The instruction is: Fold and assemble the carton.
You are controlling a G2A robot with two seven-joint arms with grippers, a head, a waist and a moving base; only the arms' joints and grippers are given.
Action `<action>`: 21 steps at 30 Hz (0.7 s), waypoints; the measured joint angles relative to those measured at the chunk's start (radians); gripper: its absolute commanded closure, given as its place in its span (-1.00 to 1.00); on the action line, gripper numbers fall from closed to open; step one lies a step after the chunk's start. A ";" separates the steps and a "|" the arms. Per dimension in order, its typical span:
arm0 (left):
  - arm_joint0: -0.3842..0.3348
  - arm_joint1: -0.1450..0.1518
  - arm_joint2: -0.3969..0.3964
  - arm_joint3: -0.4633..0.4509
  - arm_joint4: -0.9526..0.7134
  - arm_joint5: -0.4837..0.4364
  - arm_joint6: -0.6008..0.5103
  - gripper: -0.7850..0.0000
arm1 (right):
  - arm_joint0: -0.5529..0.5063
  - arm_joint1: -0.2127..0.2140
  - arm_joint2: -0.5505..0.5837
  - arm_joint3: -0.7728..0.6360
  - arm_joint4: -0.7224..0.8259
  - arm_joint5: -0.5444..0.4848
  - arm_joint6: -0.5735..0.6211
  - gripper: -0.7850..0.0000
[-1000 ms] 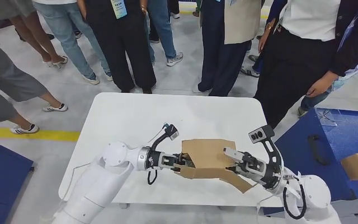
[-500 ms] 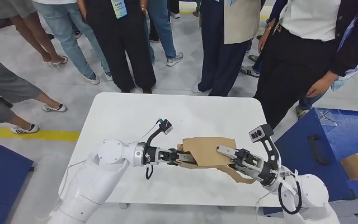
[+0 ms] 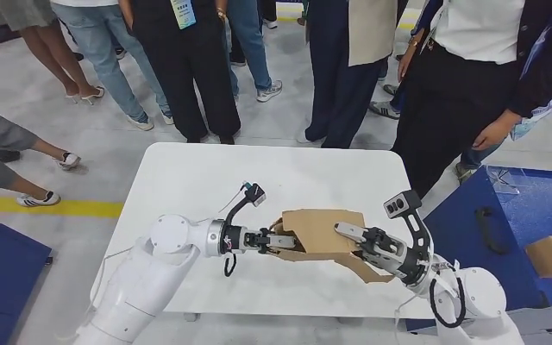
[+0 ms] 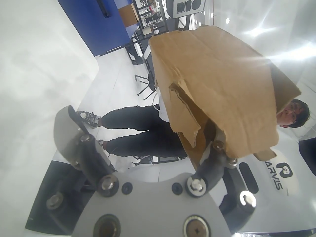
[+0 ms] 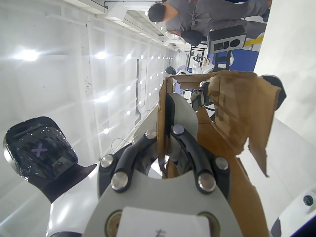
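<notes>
Our left pincer (image 3: 278,242) stands wide open at the left edge of the carton (image 3: 321,231), one finger tucked under a torn flap and the other free. We see the right pincer (image 5: 164,109) closed on a carton wall, one finger inside, one outside. The brown carton sits lower centre in the top view, over the white worktop (image 3: 216,181), partly unfolded with its flaps loose.
</notes>
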 measured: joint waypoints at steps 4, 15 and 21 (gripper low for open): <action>0.037 0.010 -0.035 -0.038 0.007 -0.005 0.037 -1.00 | -0.005 0.002 0.004 0.002 -0.001 -0.009 0.003 1.00; 0.086 0.028 -0.091 -0.100 0.069 0.017 0.104 -1.00 | -0.020 0.009 0.005 -0.003 -0.008 -0.024 0.034 1.00; 0.082 0.027 -0.087 -0.098 0.081 0.033 0.132 -1.00 | -0.033 0.014 0.011 -0.014 0.009 -0.020 0.065 1.00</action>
